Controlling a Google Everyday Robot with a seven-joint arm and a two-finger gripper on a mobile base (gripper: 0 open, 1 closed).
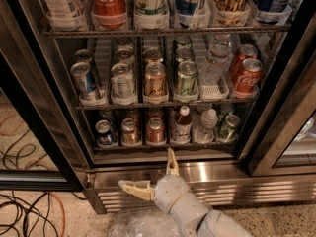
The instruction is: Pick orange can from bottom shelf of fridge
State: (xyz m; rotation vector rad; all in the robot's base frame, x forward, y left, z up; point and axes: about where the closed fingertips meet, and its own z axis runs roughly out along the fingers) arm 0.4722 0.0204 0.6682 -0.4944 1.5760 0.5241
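The fridge [44,132] stands open in front of me, with a black frame and wire racks. On the bottom shelf [163,144] the front row holds a blue can [104,133], the dull orange-brown orange can [130,131] and a redder can [155,130]. My gripper [149,175] is open and empty. It sits below the shelf, in front of the steel base, slightly right of the orange can. One pale finger points up towards the shelf edge and the other points left.
To the right on the bottom shelf are a white-capped bottle [182,125], a clear bottle [207,125] and a green can [229,127]. The rack above holds several cans, with Coca-Cola cans [247,75] at the right. Cables [24,211] lie on the floor at the left. Clear plastic [140,226] lies below the gripper.
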